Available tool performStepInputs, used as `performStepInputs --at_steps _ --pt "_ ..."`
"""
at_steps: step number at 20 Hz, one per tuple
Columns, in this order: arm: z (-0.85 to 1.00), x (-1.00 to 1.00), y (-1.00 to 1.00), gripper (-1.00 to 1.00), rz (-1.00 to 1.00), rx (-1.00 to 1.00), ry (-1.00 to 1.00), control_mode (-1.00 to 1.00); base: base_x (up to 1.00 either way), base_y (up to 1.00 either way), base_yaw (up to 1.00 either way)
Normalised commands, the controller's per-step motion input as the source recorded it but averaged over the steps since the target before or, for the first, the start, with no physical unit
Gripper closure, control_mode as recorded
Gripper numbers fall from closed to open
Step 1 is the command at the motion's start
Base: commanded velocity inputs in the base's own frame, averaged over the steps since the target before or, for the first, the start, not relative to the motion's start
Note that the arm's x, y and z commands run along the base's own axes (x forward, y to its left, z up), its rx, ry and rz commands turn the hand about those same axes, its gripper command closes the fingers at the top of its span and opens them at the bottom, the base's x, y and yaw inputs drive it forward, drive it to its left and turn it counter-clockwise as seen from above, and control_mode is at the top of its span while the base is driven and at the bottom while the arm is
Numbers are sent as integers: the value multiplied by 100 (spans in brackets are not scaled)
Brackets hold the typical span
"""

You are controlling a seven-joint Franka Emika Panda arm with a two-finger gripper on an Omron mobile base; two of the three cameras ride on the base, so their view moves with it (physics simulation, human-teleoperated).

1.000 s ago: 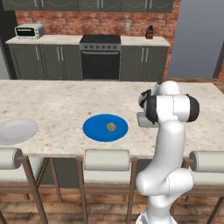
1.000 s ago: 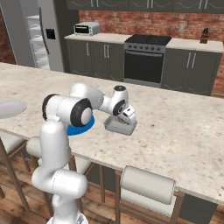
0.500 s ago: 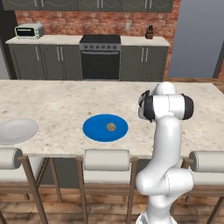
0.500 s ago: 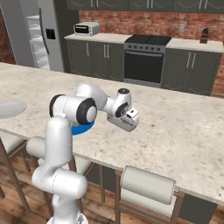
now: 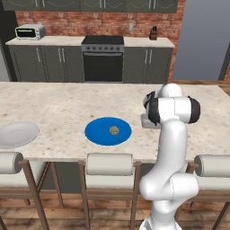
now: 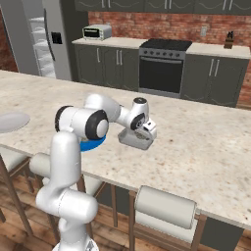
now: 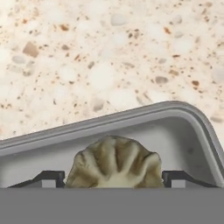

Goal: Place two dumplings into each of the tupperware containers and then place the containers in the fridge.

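The jaws stand spread wide, one fingertip (image 7: 48,178) on each side of a dumpling (image 7: 114,162) that lies inside a grey container (image 7: 192,131) near its corner; whether they touch it is unclear. The container sits on the speckled tabletop (image 7: 100,57). Another dumpling (image 5: 114,130) rests on a blue plate (image 5: 101,134).

Arm folded tight, elbow high, forearm reaching forward and down, wrist tipped low over countertop. Gripper (image 7: 113,178) pointing down, jaws spread wide, dark fingertips (image 7: 49,177) well apart at either side. Nothing clamped between them.
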Motion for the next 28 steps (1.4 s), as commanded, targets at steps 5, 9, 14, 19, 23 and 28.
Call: performStepInputs --at_steps 5,9,14,19,23,28 --pt "18 -24 8 -100 12 -4 0 -100 0 0 0" --pt "62 -46 -7 -100 27 -6 0 -100 0 0 0" --pt "67 -97 0 -100 29 -3 0 -100 0 0 0" --pt "41 -100 74 -100 16 -8 0 -100 0 0 0" --pt "32 -100 94 -100 5 0 -2 -100 0 0 0" --pt "32 -88 98 -100 2 0 -5 -100 0 0 0"
